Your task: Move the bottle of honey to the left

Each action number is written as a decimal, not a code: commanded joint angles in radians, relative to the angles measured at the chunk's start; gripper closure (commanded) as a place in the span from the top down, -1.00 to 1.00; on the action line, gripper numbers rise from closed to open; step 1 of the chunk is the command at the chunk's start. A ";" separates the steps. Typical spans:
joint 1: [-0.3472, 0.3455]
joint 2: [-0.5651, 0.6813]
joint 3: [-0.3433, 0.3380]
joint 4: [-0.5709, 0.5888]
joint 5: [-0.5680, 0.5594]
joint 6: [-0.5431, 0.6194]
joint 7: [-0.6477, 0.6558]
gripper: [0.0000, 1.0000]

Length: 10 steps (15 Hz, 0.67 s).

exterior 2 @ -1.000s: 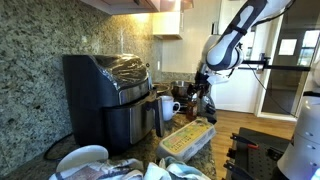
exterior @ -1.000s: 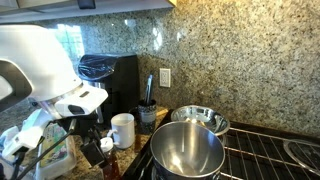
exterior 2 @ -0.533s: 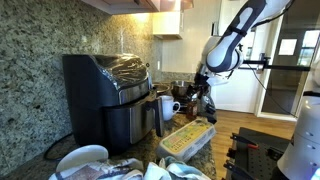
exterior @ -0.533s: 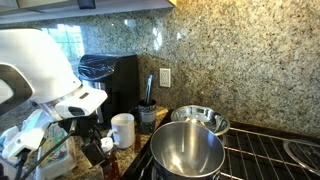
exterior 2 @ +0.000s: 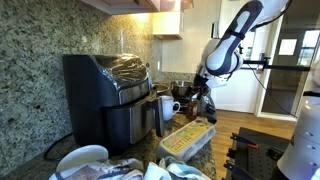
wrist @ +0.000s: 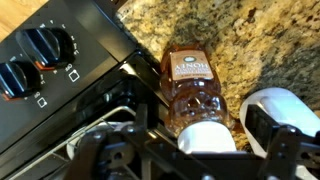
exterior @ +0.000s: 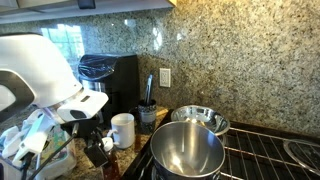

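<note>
The bottle of honey (wrist: pixel 188 88) is amber with a pale cap (wrist: pixel 206 139). It stands on the speckled granite counter beside the black stove edge. In the wrist view my gripper (wrist: pixel 205 132) is open, with a finger on each side of the cap and a gap showing at the right finger. In an exterior view the gripper (exterior: pixel 96 150) hangs low over the counter left of the white mug (exterior: pixel 122 130), with a brownish bit of the bottle (exterior: pixel 109 166) below it. In an exterior view (exterior 2: pixel 201 96) the gripper is small and the bottle is hard to make out.
The white mug (wrist: pixel 280 101) stands close on the right of the bottle. Stove knobs (wrist: pixel 45 45) are at the upper left. A black air fryer (exterior: pixel 112 78), a utensil cup (exterior: pixel 147 115), steel bowls (exterior: pixel 187 150) and a plastic container (exterior 2: pixel 187 137) crowd the counter.
The arm has shifted slightly and sunk a little towards the counter; the gripper stays open around the bottle. The bottle and mug have not moved.
</note>
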 commanded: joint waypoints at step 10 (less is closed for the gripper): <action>-0.047 0.010 0.009 -0.006 -0.126 0.040 0.139 0.91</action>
